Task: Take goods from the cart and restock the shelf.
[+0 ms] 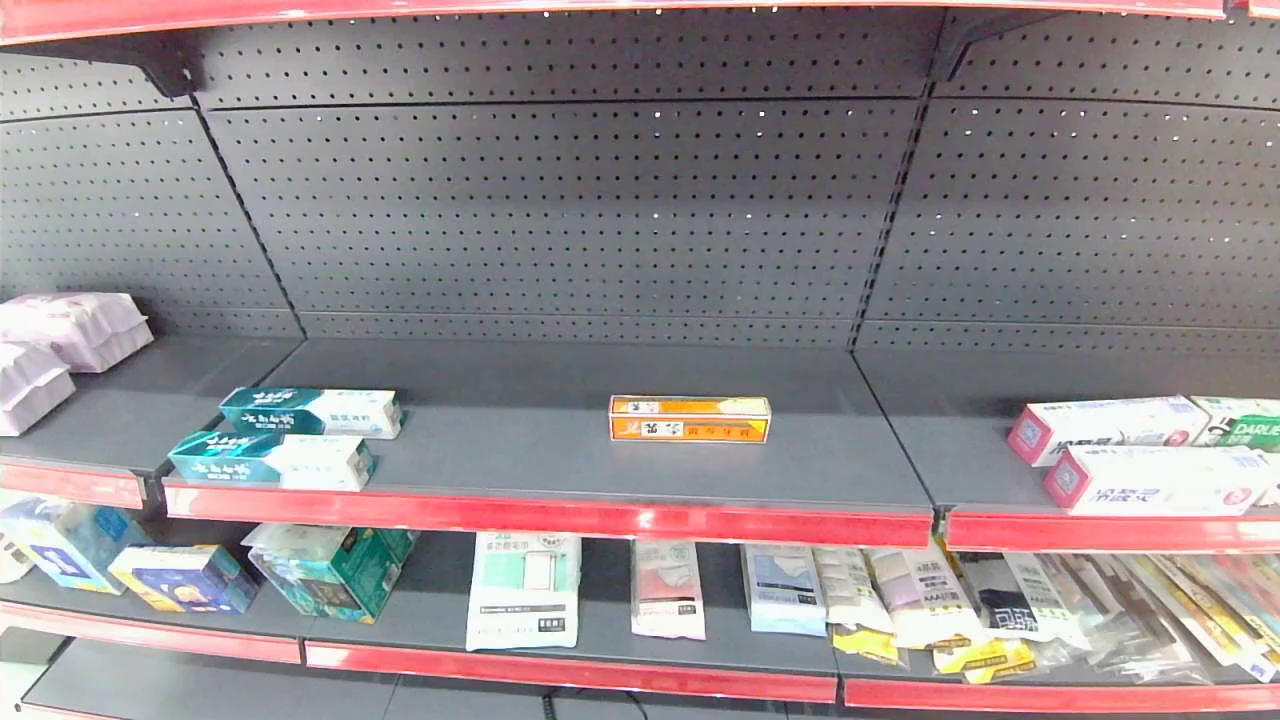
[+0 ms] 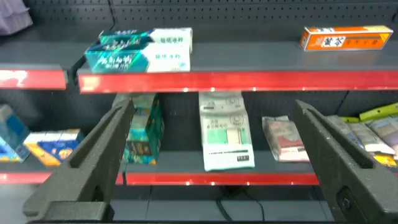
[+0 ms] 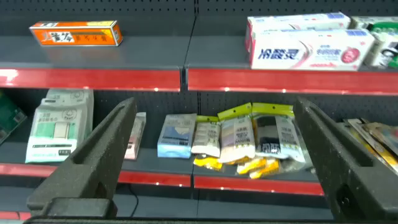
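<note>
Risk, as judged: both tools sat low, facing the shelf (image 1: 560, 450) about level with its lower board. A lift or swing from there could clip the red front lip (image 1: 550, 515) or knock stock off. Left tool (image 2: 212, 106) stood wide, empty, touching nothing. Right tool (image 3: 214, 104) was the same. Orange toothpaste box (image 1: 690, 418) lay ahead of and above both tools, between them. Teal toothpaste boxes (image 1: 270, 457) lay ahead of and above the left tool, pink-and-white boxes (image 1: 1160, 480) likewise for the right. A pick from the cart was not yet done.
</note>
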Robot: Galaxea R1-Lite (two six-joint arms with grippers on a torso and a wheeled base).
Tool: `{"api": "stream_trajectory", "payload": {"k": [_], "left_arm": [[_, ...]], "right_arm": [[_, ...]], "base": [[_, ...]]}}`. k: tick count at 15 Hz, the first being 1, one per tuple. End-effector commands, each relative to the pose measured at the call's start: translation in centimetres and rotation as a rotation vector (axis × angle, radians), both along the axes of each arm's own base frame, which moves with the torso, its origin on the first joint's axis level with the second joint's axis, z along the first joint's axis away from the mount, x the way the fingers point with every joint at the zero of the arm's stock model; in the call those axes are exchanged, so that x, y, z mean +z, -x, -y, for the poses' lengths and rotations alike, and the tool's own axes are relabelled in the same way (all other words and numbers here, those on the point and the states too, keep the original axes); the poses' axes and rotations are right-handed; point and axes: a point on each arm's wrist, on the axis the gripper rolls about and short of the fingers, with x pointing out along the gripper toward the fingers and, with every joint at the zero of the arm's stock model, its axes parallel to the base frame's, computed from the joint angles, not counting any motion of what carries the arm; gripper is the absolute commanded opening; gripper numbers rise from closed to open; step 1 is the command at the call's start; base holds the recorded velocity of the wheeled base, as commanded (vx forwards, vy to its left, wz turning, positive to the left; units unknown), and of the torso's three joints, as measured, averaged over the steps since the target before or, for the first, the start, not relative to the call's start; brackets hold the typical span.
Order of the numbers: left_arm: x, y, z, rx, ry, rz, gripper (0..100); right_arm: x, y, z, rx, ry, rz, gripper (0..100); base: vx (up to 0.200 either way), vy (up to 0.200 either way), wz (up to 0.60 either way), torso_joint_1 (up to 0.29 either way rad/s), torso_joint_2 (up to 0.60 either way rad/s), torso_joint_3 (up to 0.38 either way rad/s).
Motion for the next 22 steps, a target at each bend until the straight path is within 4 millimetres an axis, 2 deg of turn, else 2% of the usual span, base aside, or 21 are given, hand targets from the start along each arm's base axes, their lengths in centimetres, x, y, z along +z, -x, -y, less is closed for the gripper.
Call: {"api": "stream_trajectory", "payload": {"k": [1, 21, 22], "left_arm": [[0.0, -0.01, 0.0, 0.0, 0.0, -0.001, 100], [0.0, -0.01, 0.0, 0.0, 0.002, -0.001, 100], [0.0, -0.01, 0.0, 0.0, 0.002, -0.001, 100]], "right_arm": [[0.0, 0.0, 0.0, 0.001, 0.001, 0.0, 100], [0.0, 0.0, 0.0, 0.001, 0.0, 0.0, 100], [0.0, 0.0, 0.0, 0.001, -0.002, 0.0, 100]], "base": [[0.0, 0.0, 0.0, 0.0, 0.0, 0.0], [0.0, 0.0, -0.6, 0.004, 0.0, 0.002], [0.0, 0.0, 0.0, 0.0, 0.0, 0.0]]}}
